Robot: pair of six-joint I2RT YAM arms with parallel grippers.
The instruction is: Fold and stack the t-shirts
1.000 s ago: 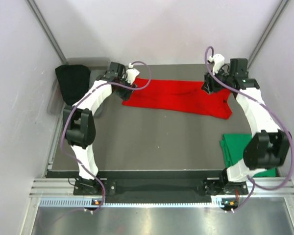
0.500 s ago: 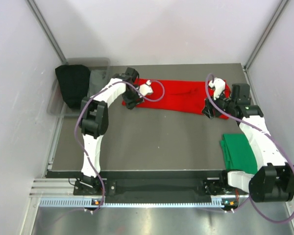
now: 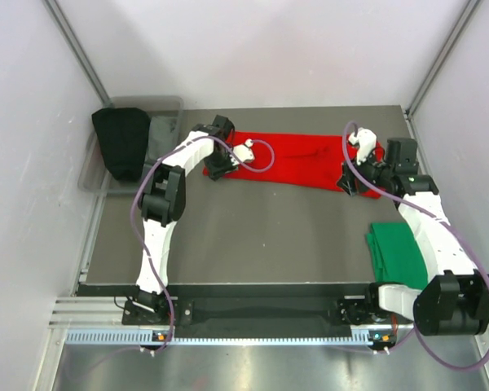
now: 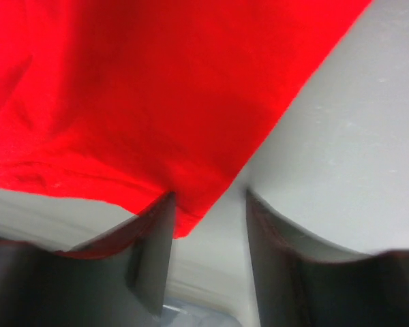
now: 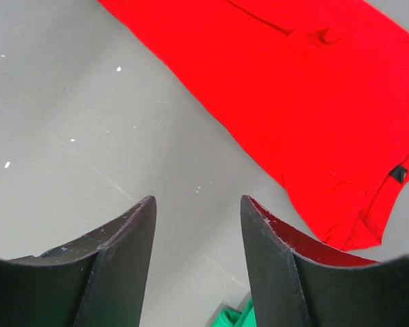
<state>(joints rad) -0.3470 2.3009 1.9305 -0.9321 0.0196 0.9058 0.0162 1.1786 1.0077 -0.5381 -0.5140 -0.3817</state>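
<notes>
**Red t-shirt (image 3: 306, 159) part folded; green t-shirt (image 3: 395, 248) already folded**

Top external view. The red t-shirt lies as a long narrow band across the far part of the counter (image 3: 253, 236). The left arm (image 3: 187, 151) brings its jaws down at the band's left end. The right arm (image 3: 424, 212) holds its jaws at the near edge of the band's right end. The green t-shirt rests as a compact folded block nearer than the red t-shirt's right end, apart from it. Beyond the red t-shirt's left end, a black cloth (image 3: 121, 142) sits in a grey tray (image 3: 165, 122).

Left wrist view. The left jaws stand parted. The red t-shirt's corner (image 4: 184, 225) dips between them and touches one finger (image 4: 153, 252). The cloth is not clamped.

Right wrist view. The right jaws are released and hold nothing. They hang over bare counter just short of the red t-shirt's edge. The dark neck label (image 5: 397, 174) shows near that end.

Progress, as judged. The green t-shirt looks finished. The red t-shirt has its lengthwise fold only. The crosswise folds are left, and so is setting one shirt on the other. The task is roughly half done.
</notes>
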